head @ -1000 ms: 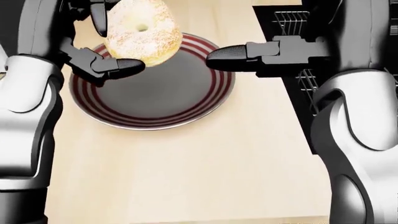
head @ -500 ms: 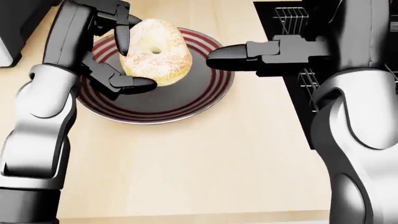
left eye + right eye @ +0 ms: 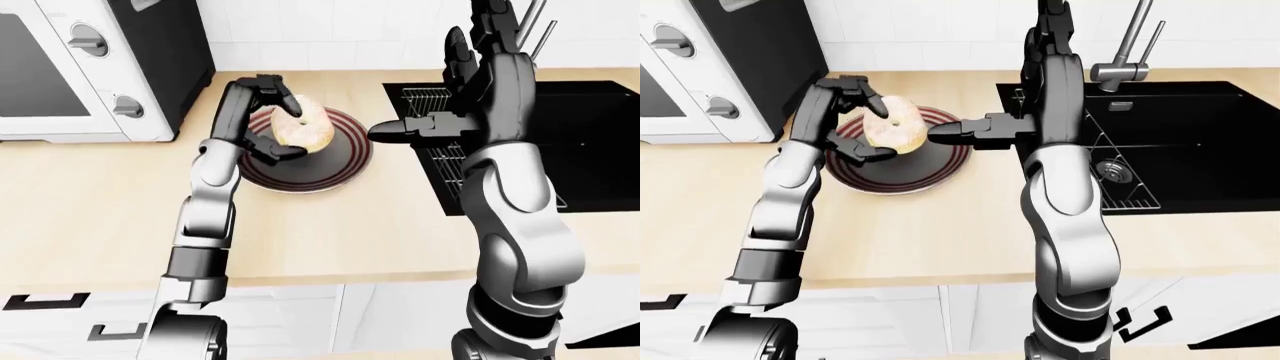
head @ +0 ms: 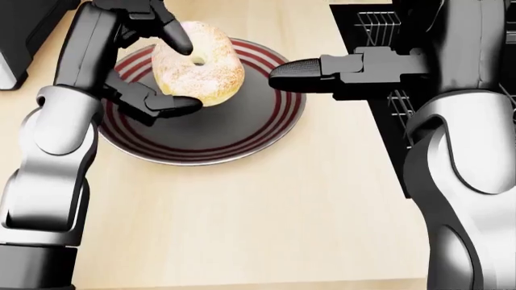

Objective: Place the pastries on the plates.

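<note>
At far left I see a white microwave [image 3: 70, 67] on the pale wooden tabletop [image 4: 258, 229]. My left hand [image 4: 165, 63] is letting go of the sugar-dusted ring doughnut [image 4: 199, 63], tilted over the round dark plate [image 4: 234, 136] with red rim stripes. My right hand [image 4: 322, 72] hangs open beside the plate's right edge, the black sink [image 3: 1180, 142] beyond.

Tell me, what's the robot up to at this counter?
The left hand is letting go of a sugared doughnut, tilted on edge over the dark red-ringed plate on the wooden counter. The doughnut is just being released. The right hand hovers open at the plate's right edge, holding nothing. A microwave stands left, a black sink right.
</note>
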Motion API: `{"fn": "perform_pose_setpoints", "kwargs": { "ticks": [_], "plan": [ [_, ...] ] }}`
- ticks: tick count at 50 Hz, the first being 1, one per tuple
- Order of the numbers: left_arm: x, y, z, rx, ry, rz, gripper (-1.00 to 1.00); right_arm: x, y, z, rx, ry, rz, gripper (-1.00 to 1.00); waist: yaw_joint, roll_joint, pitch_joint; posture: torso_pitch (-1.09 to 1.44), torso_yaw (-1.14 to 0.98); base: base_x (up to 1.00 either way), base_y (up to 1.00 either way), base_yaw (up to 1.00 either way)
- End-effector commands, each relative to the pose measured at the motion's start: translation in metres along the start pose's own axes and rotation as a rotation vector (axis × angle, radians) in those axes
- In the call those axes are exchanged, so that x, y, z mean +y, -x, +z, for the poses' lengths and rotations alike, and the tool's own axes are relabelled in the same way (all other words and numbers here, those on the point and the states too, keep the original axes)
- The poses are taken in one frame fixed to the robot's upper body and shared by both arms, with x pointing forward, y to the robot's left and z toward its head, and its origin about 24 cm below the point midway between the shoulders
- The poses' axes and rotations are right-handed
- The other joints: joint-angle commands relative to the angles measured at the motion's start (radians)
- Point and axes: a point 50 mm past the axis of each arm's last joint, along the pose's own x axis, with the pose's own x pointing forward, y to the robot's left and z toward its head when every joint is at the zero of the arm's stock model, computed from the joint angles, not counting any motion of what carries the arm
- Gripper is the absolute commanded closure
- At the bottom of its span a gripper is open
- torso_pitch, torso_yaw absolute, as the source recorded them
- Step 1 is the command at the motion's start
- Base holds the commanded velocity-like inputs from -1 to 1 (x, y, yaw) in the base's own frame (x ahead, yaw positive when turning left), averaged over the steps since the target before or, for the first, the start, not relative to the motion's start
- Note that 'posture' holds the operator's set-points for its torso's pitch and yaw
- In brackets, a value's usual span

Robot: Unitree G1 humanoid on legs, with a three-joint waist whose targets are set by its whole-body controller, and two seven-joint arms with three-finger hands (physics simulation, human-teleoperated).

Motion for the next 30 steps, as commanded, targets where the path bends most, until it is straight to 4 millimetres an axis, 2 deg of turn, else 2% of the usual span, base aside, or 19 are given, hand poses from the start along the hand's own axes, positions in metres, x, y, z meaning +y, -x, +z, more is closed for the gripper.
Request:
{"fn": "perform_pose_setpoints", "kwargs": {
  "ticks": [1,6,7,12,13,16,21,24,26,27,28,29,30],
  "plan": [
    [0.0095,-0.0050,0.0224,-0.096,-0.012,0.036,0.35,0.0001,-0.0004,0.0149,-0.081,-0.006,0.000,-1.00,0.000,0.001,-0.028,0.00,0.00,0.00,0.00,0.00],
    [0.0110,-0.0059,0.0241,-0.098,-0.015,0.036,0.30,0.0000,-0.0006,0.0145,-0.080,-0.006,0.000,-1.00,-0.001,0.001,-0.028,0.00,0.00,0.00,0.00,0.00],
    [0.0107,-0.0058,0.0237,-0.095,-0.018,0.035,0.22,-0.0003,-0.0005,0.0150,-0.081,-0.006,-0.001,-1.00,-0.001,0.001,-0.028,0.00,0.00,0.00,0.00,0.00],
    [0.0104,-0.0061,0.0236,-0.095,-0.020,0.032,0.08,-0.0005,-0.0008,0.0147,-0.081,-0.007,-0.001,-1.00,0.000,0.001,-0.027,0.00,0.00,0.00,0.00,0.00],
    [0.0099,-0.0059,0.0233,-0.095,-0.021,0.029,-0.02,-0.0006,-0.0010,0.0146,-0.081,-0.007,-0.002,-1.00,0.000,0.001,-0.027,0.00,0.00,0.00,0.00,0.00],
    [0.0093,-0.0057,0.0223,-0.093,-0.019,0.028,-0.07,-0.0001,-0.0010,0.0153,-0.082,-0.006,-0.001,-1.00,-0.001,0.001,-0.027,0.00,0.00,0.00,0.00,0.00],
    [0.0082,-0.0052,0.0210,-0.089,-0.019,0.022,-0.41,-0.0004,-0.0009,0.0153,-0.082,-0.005,-0.002,-1.00,0.000,0.001,-0.027,0.00,0.00,0.00,0.00,0.00],
    [0.0070,-0.0045,0.0191,-0.084,-0.020,0.017,-0.52,-0.0006,-0.0009,0.0152,-0.082,-0.005,-0.003,-1.00,0.000,0.001,-0.026,0.00,0.00,0.00,0.00,0.00],
    [0.0069,-0.0040,0.0191,-0.083,-0.022,0.016,-0.70,-0.0002,-0.0008,0.0159,-0.083,-0.005,-0.001,-1.00,0.000,0.001,-0.026,0.00,0.00,0.00,0.00,0.00],
    [0.0068,-0.0038,0.0190,-0.081,-0.021,0.015,-0.72,-0.0003,-0.0006,0.0159,-0.083,-0.005,-0.001,-1.00,0.000,0.001,-0.026,0.00,0.00,0.00,0.00,0.00],
    [0.0064,-0.0035,0.0190,-0.081,-0.021,0.014,-0.91,-0.0005,-0.0006,0.0158,-0.082,-0.006,-0.003,-1.00,0.000,0.001,-0.027,0.00,0.00,0.00,0.00,0.00],
    [0.0064,-0.0035,0.0187,-0.079,-0.024,0.013,-0.88,-0.0004,-0.0004,0.0160,-0.083,-0.005,-0.002,-1.00,0.000,0.001,-0.026,0.00,0.00,0.00,0.00,0.00],
    [0.0065,-0.0036,0.0185,-0.079,-0.023,0.014,-1.00,-0.0005,-0.0003,0.0161,-0.083,-0.006,-0.002,-1.00,0.000,0.001,-0.026,0.00,0.00,0.00,0.00,0.00]
  ]
}}
